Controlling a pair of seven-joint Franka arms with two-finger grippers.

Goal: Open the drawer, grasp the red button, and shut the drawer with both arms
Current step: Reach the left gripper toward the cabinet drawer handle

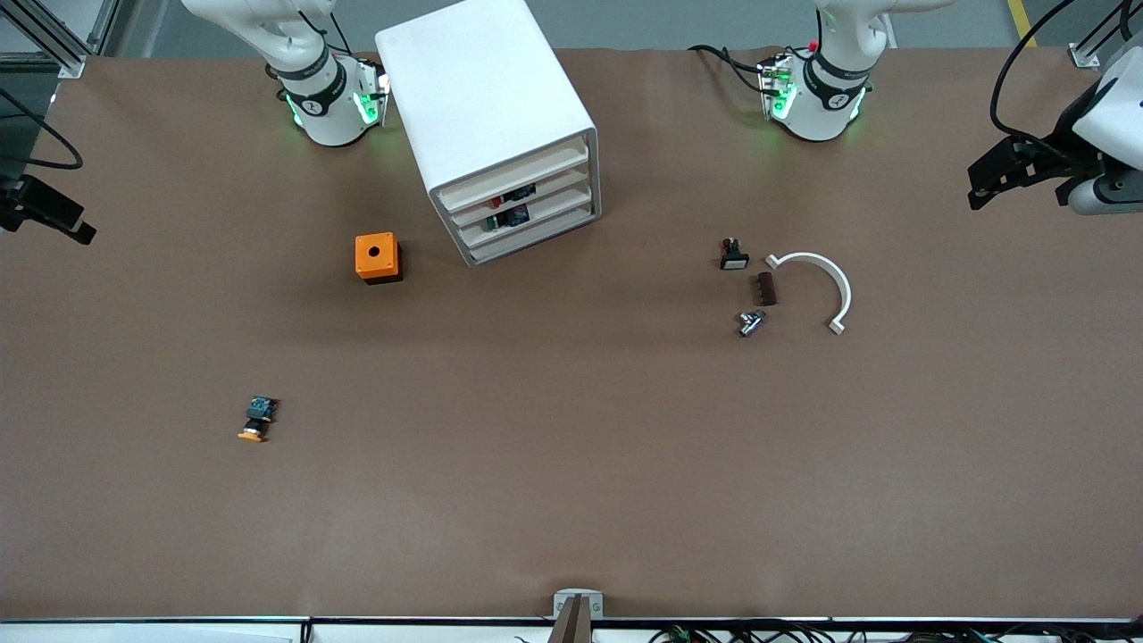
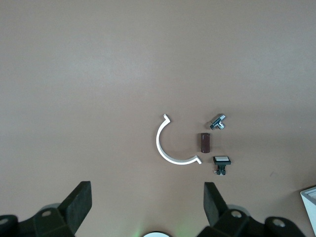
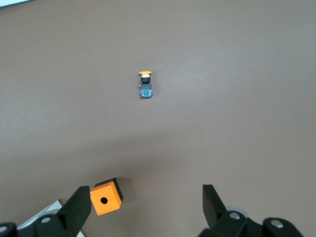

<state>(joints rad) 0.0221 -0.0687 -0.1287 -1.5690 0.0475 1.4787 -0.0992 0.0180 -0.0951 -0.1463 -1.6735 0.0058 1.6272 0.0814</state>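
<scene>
The tall white cabinet (image 1: 487, 107) stands between the two arm bases, and all its stacked drawers are pushed in. In the gap above the second drawer from the top (image 1: 558, 189) a small dark item with a red spot (image 1: 519, 192) shows; it may be the button. My left gripper (image 2: 147, 196) is open and empty, high over the table near a white arc. My right gripper (image 3: 146, 197) is open and empty, high over the table beside the orange cube (image 3: 106, 197). Both grippers show in the front view.
The orange cube with a hole (image 1: 379, 257) sits beside the cabinet toward the right arm's end. A button with an orange-yellow cap (image 1: 257, 420) lies nearer the front camera. A white arc (image 1: 817, 286), a brown block (image 1: 767, 288) and two small parts lie toward the left arm's end.
</scene>
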